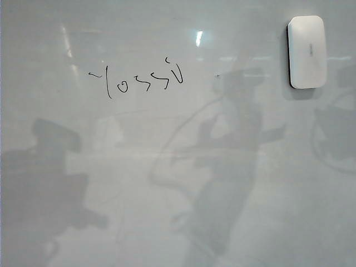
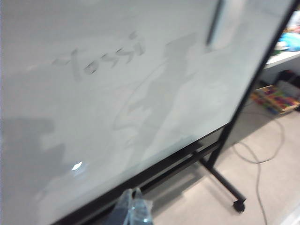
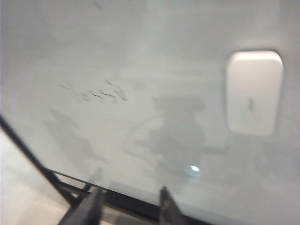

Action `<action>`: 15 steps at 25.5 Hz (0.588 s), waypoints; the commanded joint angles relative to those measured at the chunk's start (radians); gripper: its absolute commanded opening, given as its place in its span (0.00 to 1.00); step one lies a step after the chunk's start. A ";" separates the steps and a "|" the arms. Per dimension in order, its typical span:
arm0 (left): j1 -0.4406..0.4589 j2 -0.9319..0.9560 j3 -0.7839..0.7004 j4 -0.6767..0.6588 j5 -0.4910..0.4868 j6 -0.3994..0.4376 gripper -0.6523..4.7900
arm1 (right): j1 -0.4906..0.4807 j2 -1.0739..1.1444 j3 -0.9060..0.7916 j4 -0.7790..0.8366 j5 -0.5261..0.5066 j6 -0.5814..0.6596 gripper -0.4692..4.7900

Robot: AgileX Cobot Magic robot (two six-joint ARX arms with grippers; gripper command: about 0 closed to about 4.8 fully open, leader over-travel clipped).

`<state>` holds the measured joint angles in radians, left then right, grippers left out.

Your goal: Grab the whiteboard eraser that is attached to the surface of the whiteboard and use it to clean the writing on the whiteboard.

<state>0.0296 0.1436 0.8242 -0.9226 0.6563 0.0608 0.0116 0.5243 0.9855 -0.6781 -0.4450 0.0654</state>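
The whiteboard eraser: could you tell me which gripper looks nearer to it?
Probably right. The right gripper, open, faces the whiteboard eraser with it large in view; the left gripper sits low by the whiteboard, the eraser small and edge-on.

Right claw point(image 3: 129, 206) parted and empty; left claw point(image 2: 133, 206) blurred.

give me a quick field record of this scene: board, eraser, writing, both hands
board: whiteboard, upright on a black wheeled stand
eraser: white eraser stuck to the board, upper right in the exterior view, untouched
writing: black scrawl, left of the eraser, not wiped
left hand: left hand short of the board, near its lower edge, empty, fingers close together
right hand: right hand short of the board, open, empty
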 commanded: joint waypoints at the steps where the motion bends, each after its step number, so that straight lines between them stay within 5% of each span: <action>1: 0.000 -0.001 0.003 0.053 0.021 0.015 0.11 | 0.001 0.014 -0.076 0.112 0.224 -0.035 0.43; 5: 0.000 -0.001 0.003 0.055 -0.012 0.014 0.11 | 0.001 -0.025 -0.249 0.426 0.317 -0.051 0.44; 9: 0.000 -0.001 0.003 0.056 -0.012 0.014 0.11 | 0.001 -0.005 -0.478 0.906 0.319 -0.050 0.69; 15: 0.000 -0.001 0.003 0.055 -0.013 0.014 0.11 | 0.002 0.187 -0.552 1.080 0.416 -0.051 0.99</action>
<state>0.0296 0.1432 0.8246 -0.8787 0.6437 0.0719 0.0120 0.6846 0.4263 0.3363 -0.0399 0.0151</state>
